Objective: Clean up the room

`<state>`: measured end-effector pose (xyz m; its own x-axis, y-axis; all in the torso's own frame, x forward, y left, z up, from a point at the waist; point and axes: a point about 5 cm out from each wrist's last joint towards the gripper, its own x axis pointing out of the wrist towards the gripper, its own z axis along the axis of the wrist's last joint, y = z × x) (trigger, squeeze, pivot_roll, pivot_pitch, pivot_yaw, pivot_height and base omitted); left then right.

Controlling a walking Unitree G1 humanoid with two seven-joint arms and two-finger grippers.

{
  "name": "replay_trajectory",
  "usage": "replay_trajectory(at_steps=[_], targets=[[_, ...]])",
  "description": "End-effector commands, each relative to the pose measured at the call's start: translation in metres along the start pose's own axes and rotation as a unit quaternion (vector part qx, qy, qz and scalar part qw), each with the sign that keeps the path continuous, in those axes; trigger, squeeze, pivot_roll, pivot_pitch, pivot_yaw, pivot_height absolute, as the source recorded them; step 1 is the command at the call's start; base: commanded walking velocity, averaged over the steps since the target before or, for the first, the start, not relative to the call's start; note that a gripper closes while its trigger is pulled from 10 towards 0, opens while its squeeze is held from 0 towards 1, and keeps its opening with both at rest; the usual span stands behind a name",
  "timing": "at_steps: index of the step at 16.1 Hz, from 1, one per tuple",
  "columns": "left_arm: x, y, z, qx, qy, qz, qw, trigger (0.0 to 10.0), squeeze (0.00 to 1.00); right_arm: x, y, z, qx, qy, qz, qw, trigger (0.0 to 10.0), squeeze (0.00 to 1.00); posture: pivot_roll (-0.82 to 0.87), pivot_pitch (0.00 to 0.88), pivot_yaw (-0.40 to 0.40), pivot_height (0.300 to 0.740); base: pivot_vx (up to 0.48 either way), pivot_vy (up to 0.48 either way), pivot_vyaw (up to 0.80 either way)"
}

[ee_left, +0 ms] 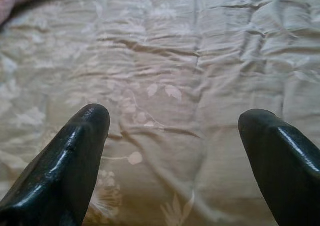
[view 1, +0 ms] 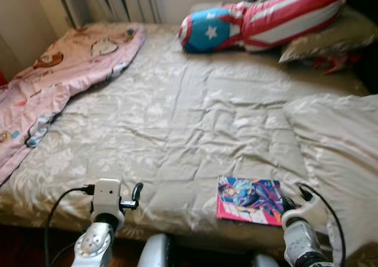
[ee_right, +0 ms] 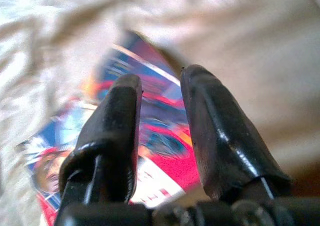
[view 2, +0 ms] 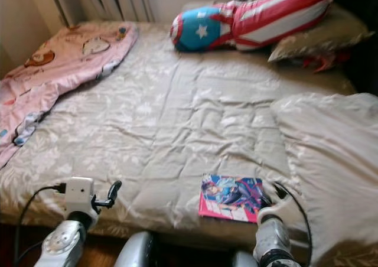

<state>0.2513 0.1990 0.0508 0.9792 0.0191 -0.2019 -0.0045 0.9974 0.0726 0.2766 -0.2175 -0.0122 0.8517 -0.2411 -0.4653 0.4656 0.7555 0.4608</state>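
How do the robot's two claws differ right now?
The left claw is spread wide over bare grey bedding, while the right claw has its fingers nearly together. The left hovers with nothing beneath it; the right sits at the colourful comic book by the bed's edge. Both have glossy black fingers.

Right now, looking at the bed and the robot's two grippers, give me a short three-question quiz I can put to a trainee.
1. True or false: the comic book lies near the foot edge of the bed, just left of the right gripper.
2. Which thing lies along the left side of the bed? A) pink blanket B) star pillow C) comic book
3. Fill in: the left gripper hovers over bare bedding with its fingers ____.

Key: 1 true; 2 A; 3 open.
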Motion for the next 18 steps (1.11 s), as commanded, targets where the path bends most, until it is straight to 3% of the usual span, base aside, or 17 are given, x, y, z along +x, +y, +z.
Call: replay_trajectory(at_steps=[1,3,7,8,10,14,15,16,18], targets=[[0.004,0.003,-0.007,-0.015,0.007,0.010,1.000,10.0,0.00,-0.002,0.006,0.004,-0.039,-0.028,0.051,0.998,10.0,0.00,0.06,0.000,0.030,0.629,0.000,0.000,0.00],[0.013,-0.001,-0.021,-0.016,0.032,0.006,0.999,10.0,0.00,-0.007,-0.005,-0.002,-0.086,-0.025,0.048,0.995,10.0,0.00,0.01,0.000,0.025,0.648,0.000,0.000,0.00],[0.019,-0.007,-0.050,-0.030,0.093,0.015,0.995,10.0,0.00,-0.024,-0.030,-0.033,-0.102,0.031,0.031,0.994,10.0,0.00,-0.03,0.000,0.022,0.683,0.000,0.000,0.00],[0.017,-0.007,-0.062,-0.035,0.121,0.021,0.992,10.0,0.00,-0.031,-0.034,-0.050,-0.129,0.066,0.030,0.989,10.0,0.00,-0.05,0.000,0.025,0.698,0.000,0.000,0.00],[0.014,-0.009,-0.075,-0.035,0.155,0.026,0.987,10.0,0.00,-0.037,-0.038,-0.063,-0.141,0.095,0.025,0.985,10.0,0.00,-0.06,0.000,0.022,0.723,0.000,0.000,0.00],[0.003,-0.006,-0.096,-0.038,0.208,0.046,0.976,10.0,0.00,-0.041,-0.039,-0.073,-0.148,0.131,0.012,0.980,10.0,0.00,-0.08,0.000,0.015,0.740,0.000,0.000,0.00],[0.001,-0.007,-0.100,-0.032,0.222,0.040,0.974,10.0,0.00,-0.042,-0.041,-0.076,-0.171,0.145,0.008,0.974,10.0,0.00,-0.09,0.000,0.016,0.740,0.000,0.000,0.00],[-0.006,-0.007,-0.108,-0.032,0.245,0.046,0.968,10.0,0.00,-0.045,-0.045,-0.082,-0.204,0.167,0.004,0.964,10.0,0.00,-0.09,0.000,0.014,0.740,0.000,0.000,0.00],[-0.021,-0.005,-0.124,-0.026,0.286,0.055,0.956,10.0,0.00,-0.051,-0.052,-0.088,-0.211,0.183,-0.007,0.960,10.0,0.00,-0.08,0.000,0.005,0.740,0.000,0.000,0.00]])
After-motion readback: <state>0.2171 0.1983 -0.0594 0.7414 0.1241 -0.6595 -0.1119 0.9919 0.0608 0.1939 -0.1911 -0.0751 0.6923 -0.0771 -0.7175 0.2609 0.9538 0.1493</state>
